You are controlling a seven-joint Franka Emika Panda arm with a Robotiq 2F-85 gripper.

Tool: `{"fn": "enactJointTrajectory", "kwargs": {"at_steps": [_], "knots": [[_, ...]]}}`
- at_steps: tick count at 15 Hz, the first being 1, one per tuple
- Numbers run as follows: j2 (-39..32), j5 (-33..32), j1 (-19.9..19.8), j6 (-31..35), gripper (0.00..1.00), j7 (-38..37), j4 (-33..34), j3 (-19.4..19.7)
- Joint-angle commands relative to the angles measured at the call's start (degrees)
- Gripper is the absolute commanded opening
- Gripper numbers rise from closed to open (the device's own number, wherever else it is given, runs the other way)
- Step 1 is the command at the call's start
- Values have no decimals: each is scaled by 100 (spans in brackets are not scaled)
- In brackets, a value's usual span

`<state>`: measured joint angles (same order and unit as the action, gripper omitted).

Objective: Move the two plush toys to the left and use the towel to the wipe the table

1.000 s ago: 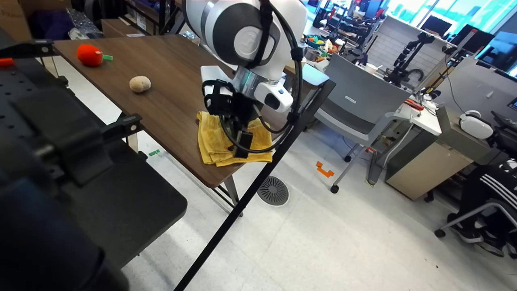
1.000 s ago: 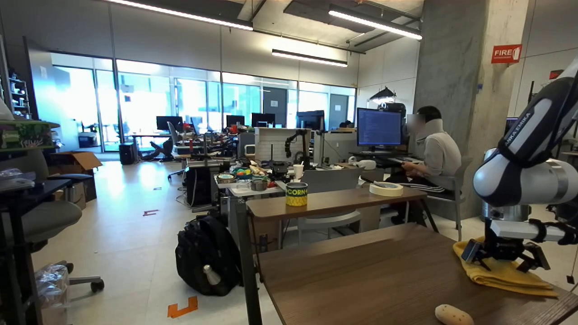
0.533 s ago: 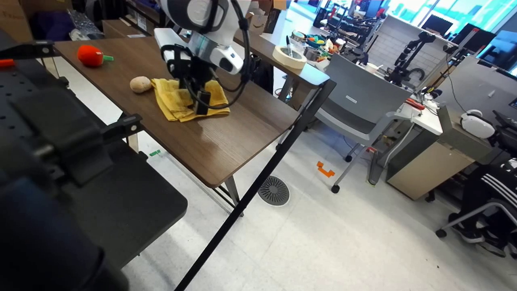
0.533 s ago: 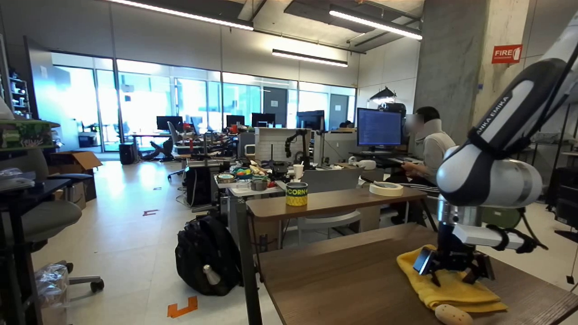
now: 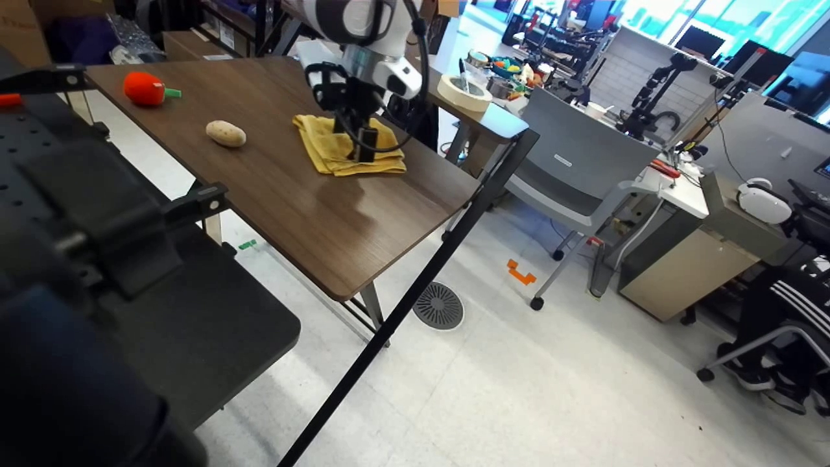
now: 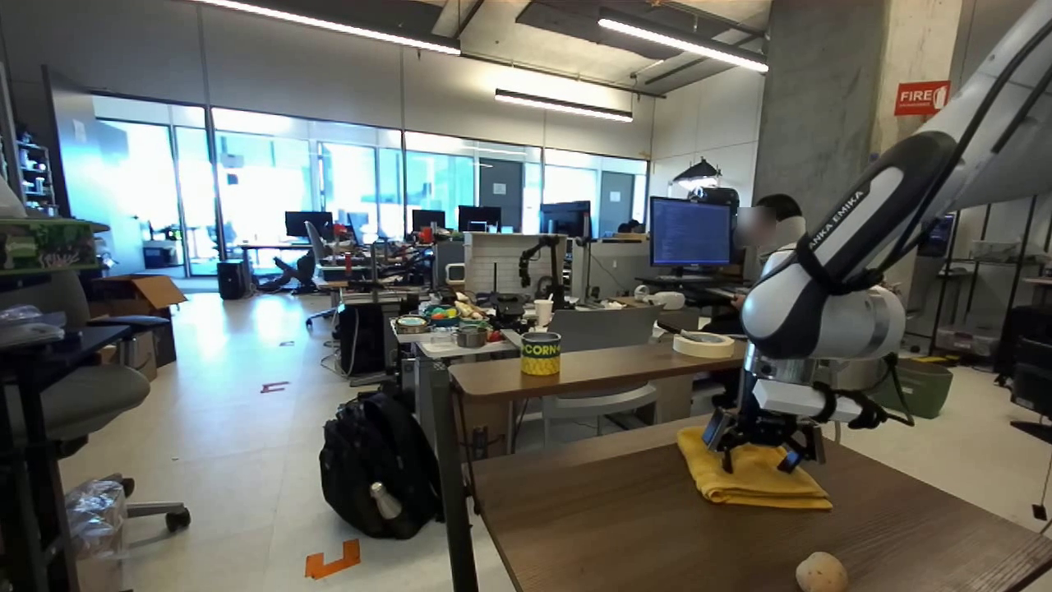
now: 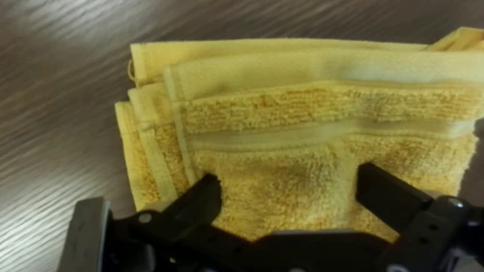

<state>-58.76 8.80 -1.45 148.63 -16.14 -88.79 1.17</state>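
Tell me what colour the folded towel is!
The terry towel is yellow, with a paler band; it shows best in the wrist view.

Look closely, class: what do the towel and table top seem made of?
Towel: matte terry cloth, probably cotton; nubbly pile, flat woven bands. Table top: slightly shiny wood or laminate, hard to say which; streaky grain, pale reflections.

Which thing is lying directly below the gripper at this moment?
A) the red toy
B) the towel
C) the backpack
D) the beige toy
B: in the wrist view, the towel lies below the open gripper and shows between its two spread fingers.
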Motion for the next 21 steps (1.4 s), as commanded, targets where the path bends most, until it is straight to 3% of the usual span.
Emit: {"fn": "enactJointTrajectory", "kwargs": {"at_steps": [1,4,8,13,18,21], "knots": [[-679,235,-379,-160,100,-384,1060,412],[-1105,334,-597,-372,100,-769,1783,550],[-1456,180,-297,-533,100,-816,2229,387],[-1351,-65,500,-1444,100,-609,2379,126],[-1462,-728,1680,-3045,100,-1206,2976,322],[-1607,-1289,2169,-3663,100,-1453,3392,516]]}}
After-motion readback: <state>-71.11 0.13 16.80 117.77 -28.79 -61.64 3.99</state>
